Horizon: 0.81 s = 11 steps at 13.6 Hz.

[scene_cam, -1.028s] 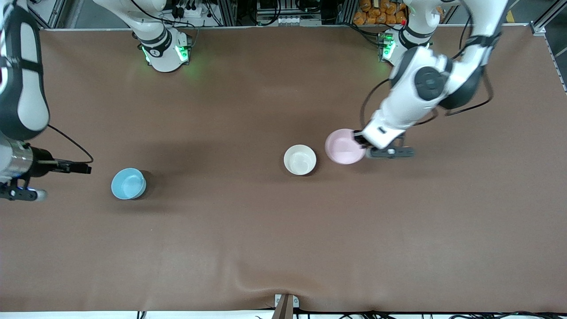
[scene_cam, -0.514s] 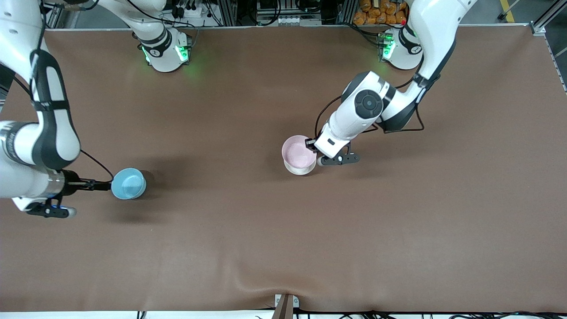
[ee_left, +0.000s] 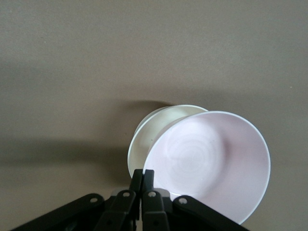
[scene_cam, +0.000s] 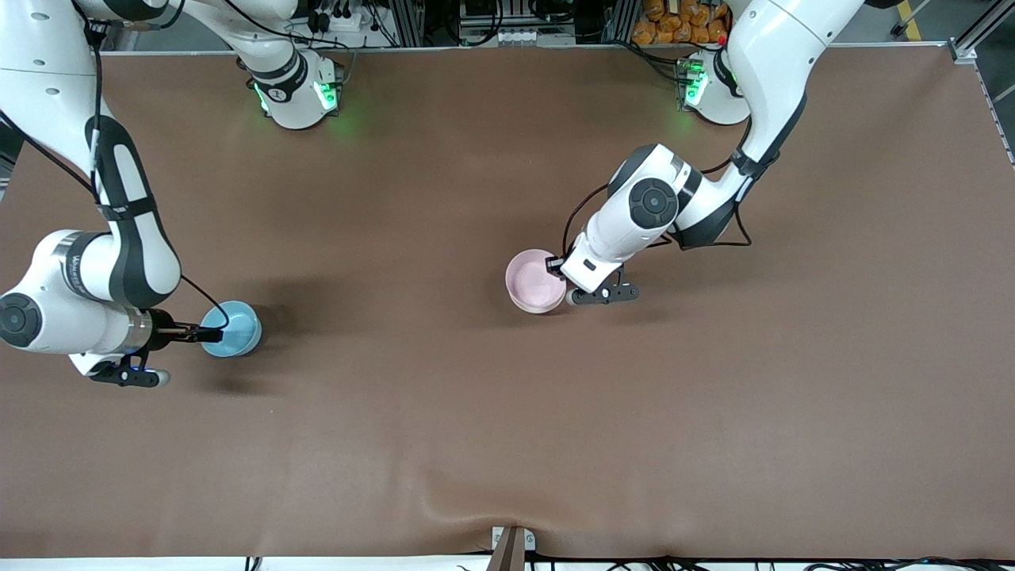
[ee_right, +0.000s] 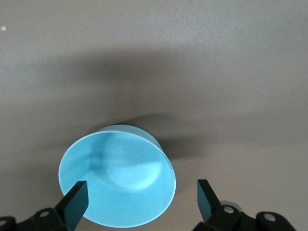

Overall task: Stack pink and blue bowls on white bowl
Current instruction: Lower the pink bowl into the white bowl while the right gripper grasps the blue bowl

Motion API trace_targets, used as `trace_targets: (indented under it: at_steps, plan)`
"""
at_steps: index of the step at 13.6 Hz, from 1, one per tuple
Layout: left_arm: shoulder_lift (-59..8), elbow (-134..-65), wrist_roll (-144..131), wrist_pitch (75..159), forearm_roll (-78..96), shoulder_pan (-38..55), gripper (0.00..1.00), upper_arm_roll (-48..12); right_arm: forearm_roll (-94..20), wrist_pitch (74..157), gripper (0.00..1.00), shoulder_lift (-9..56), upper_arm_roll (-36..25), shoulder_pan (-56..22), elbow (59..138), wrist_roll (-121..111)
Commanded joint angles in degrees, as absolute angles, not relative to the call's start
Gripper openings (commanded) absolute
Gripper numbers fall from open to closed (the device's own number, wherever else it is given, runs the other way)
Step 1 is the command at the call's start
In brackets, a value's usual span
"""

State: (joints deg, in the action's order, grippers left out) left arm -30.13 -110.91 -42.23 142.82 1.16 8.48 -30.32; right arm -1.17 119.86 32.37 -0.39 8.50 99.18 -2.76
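left tool [ee_left: 143,185] clenched on pink bowl [scene_cam: 534,280] rim, the bowl held tilted just above white bowl [ee_left: 144,139] mid-table. right tool [ee_right: 142,197] spread wide, blue bowl [scene_cam: 235,327] just beside its fingertips.

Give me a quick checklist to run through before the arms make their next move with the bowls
1. Left gripper shut on the pink bowl rim: ok.
2. Pink bowl over the white bowl: ok, but tilted, not seated flat.
3. Pink bowl released into the stack: not ok, left gripper is clamped on it.
4. Right gripper open at the blue bowl: ok.
5. Right fingers straddling the blue bowl's rim: cannot tell; the rim looks off-centre between them.
6. Blue bowl upright on the table, toward the right arm's end: ok.
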Motion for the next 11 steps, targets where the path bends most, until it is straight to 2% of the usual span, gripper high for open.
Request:
trace_targets:
  at_steps: [1,5,8,9,10,11]
  plan:
    - [-31.9,-110.0,-44.0,143.9,-1.6,8.9,0.0,-30.1,-1.3,122.4,1.0,31.4,-0.1,9.0,102.3,-2.8]
    - [-33.0,-109.9,-44.0,144.7,-2.5,9.0,0.0,-29.0,-1.3,127.0,1.0,31.3,0.0,9.8,105.9,-3.1]
    - [-34.3,-109.9,-44.2,146.4,-2.5,8.9,0.0,-29.0,-1.3,127.4,1.0,31.4,0.0,9.9,106.4,-3.1]
    - [-34.1,-109.9,-44.7,146.4,-2.5,8.8,0.41,-29.0,-1.3,127.4,1.0,31.5,0.0,10.0,107.0,-3.1]
    - [-33.6,-109.8,-45.6,146.4,-2.5,8.7,0.99,-29.0,-1.3,127.4,1.0,31.5,0.0,10.0,107.2,-3.1]
    - [-32.0,-109.8,-45.5,146.3,-2.6,8.4,1.0,-28.9,-1.4,127.4,0.99,31.5,0.0,10.0,107.2,-3.3]
